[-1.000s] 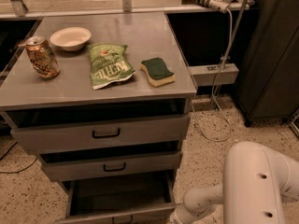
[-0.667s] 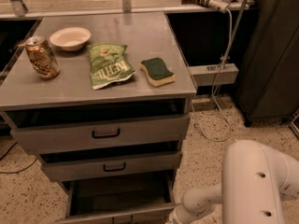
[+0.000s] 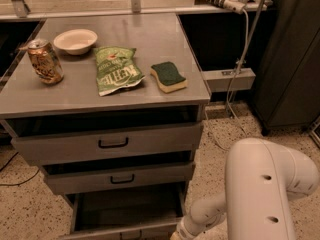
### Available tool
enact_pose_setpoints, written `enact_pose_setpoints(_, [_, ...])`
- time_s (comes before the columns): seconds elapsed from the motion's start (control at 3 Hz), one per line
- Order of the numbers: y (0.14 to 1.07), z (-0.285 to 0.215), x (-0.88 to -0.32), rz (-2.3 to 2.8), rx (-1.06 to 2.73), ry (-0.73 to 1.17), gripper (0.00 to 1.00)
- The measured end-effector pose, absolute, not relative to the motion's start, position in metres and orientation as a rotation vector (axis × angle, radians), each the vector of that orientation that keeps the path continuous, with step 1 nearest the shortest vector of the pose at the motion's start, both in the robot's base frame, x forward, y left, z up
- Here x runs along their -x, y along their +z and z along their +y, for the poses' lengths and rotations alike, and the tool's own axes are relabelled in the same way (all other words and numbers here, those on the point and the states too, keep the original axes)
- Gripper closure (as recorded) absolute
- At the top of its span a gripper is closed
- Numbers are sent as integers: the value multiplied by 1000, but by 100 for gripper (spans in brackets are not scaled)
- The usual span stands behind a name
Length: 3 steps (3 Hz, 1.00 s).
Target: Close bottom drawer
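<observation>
The bottom drawer (image 3: 127,208) of the grey metal cabinet is pulled out, and its deep grey interior shows. Its front panel (image 3: 125,232) lies at the bottom edge of the view. My white arm (image 3: 260,194) bends down at the lower right. Its wrist (image 3: 189,226) reaches to the drawer's right front corner. My gripper is at the bottom edge of the view, so it is only partly visible. The middle drawer (image 3: 120,178) and the top drawer (image 3: 112,143) stand slightly ajar, each with a black handle.
On the cabinet top (image 3: 75,96) are a drink can (image 3: 45,60), a white bowl (image 3: 75,40), a green chip bag (image 3: 115,70) and a green-and-yellow sponge (image 3: 169,76). A dark cabinet (image 3: 290,69) and hanging cables (image 3: 240,59) stand at the right. The floor is speckled.
My wrist has edged slightly left toward the bottom drawer's right front corner. The drawer looks as far open as before.
</observation>
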State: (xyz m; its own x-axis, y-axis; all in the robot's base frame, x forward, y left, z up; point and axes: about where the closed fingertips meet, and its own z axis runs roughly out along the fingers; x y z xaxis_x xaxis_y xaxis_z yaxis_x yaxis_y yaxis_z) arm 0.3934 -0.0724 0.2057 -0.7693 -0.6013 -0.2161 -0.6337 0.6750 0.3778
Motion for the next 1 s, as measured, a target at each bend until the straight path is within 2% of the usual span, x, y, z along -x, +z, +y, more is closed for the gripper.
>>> enact_pose_setpoints(0.67, [190, -63, -414, 2780, 1026, 644, 100])
enact_pose_setpoints(1.0, [190, -63, -414, 2780, 1026, 644, 81])
